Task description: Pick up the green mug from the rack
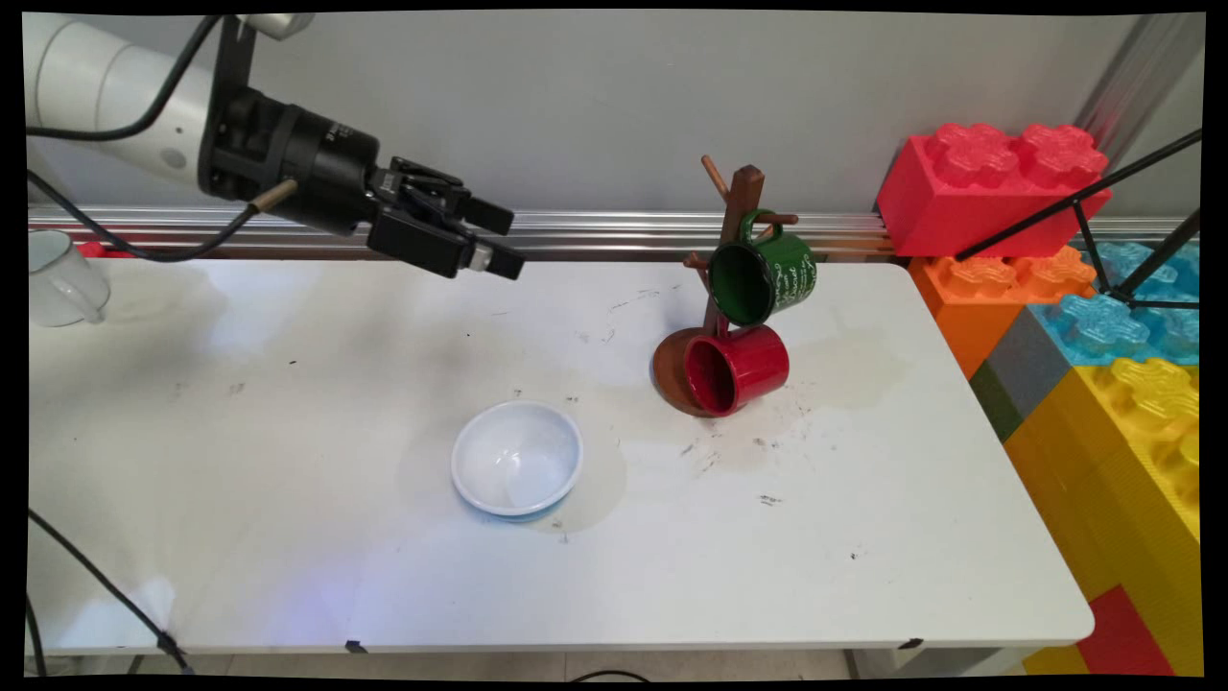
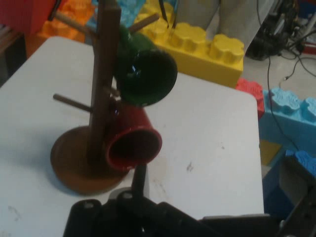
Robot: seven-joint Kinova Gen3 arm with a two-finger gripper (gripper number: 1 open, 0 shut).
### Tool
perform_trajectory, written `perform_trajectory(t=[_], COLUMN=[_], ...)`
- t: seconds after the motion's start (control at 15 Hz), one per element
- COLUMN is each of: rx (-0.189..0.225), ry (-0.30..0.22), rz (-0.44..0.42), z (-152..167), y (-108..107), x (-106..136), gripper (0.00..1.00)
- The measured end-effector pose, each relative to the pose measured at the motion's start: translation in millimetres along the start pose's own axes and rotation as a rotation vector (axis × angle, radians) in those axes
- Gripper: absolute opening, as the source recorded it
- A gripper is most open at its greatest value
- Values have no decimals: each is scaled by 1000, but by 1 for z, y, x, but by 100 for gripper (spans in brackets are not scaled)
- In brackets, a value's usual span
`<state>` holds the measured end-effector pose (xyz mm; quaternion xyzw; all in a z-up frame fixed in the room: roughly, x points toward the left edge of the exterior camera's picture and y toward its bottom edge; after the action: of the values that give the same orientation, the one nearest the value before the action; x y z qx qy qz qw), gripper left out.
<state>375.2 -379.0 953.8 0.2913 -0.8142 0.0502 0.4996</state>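
My gripper (image 1: 512,243) hangs above the table's far left-middle, pointing right toward the mug tree, open with nothing between its fingers. A brown wooden mug tree (image 1: 726,278) stands at the back right of the table. A green mug (image 1: 765,275) hangs on an upper peg and a red mug (image 1: 736,369) on a lower one, both mouths facing the near left. In the hand view the tree (image 2: 100,98), green mug (image 2: 146,76) and red mug (image 2: 133,143) lie ahead of the gripper (image 2: 217,170), well apart from it.
A white bowl (image 1: 517,458) sits upright near the table's middle, toward the front. A white mug (image 1: 59,278) stands at the far left edge. Large toy bricks (image 1: 1074,288) are stacked past the table's right edge.
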Motion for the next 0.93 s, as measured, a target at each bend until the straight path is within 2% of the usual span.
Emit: perform_trajectory(t=[0.47,0.93], rx=[7,56], ry=[17,45], rz=[-38,-124], z=[29,81], y=[15,33], x=[6,23], gripper=[100,100])
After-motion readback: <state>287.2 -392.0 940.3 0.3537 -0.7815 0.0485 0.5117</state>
